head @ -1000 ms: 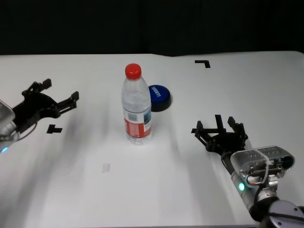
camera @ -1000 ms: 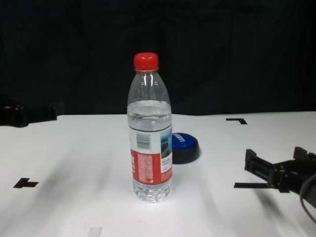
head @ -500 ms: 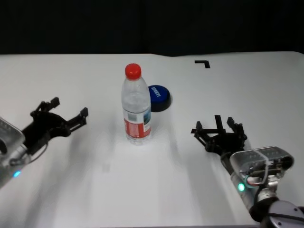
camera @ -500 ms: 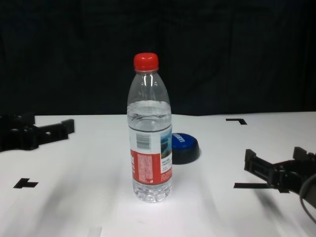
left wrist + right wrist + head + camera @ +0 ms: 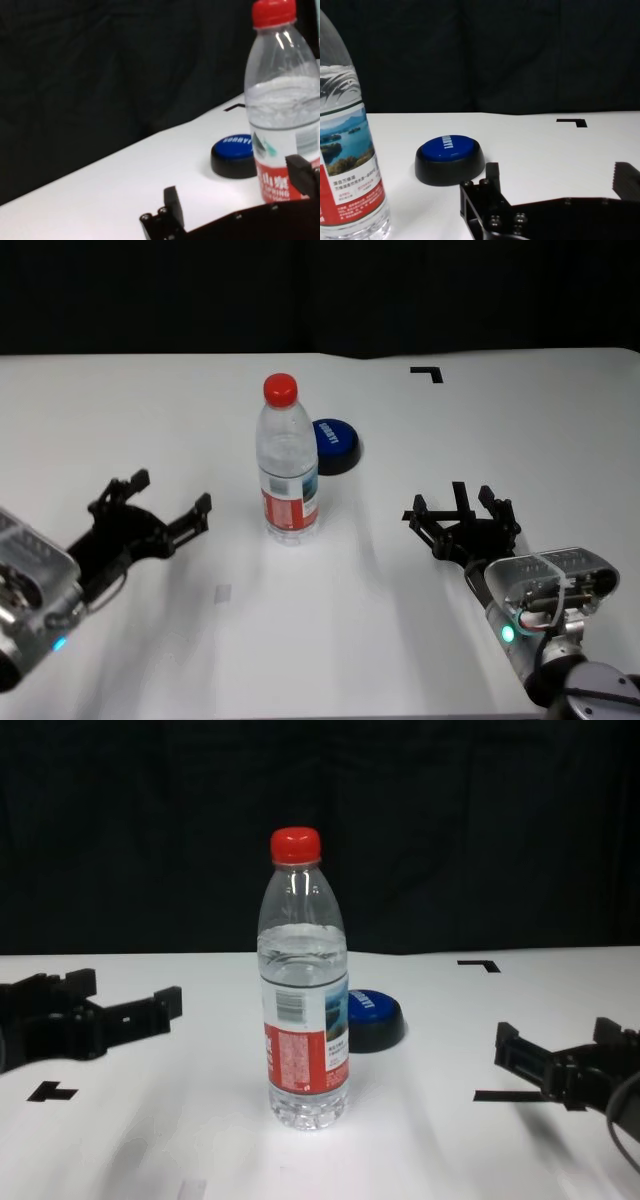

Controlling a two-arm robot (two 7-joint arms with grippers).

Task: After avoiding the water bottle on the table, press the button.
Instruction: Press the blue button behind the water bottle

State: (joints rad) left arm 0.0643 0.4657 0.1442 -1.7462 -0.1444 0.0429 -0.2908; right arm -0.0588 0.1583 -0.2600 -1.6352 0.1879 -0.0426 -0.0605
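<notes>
The water bottle stands upright in the middle of the table, clear with a red cap; it also shows in the chest view, left wrist view and right wrist view. The blue button sits just behind the bottle to its right, seen too as button, button and button. My left gripper is open, left of the bottle and nearer me, apart from it. My right gripper rests open at the right.
Black tape marks lie on the table: a corner mark at the far right and a cross mark at the near left. A dark backdrop stands behind the table's far edge.
My left gripper has moved right and toward me, closing in on the bottle's left side. The right arm, bottle and button have not moved.
</notes>
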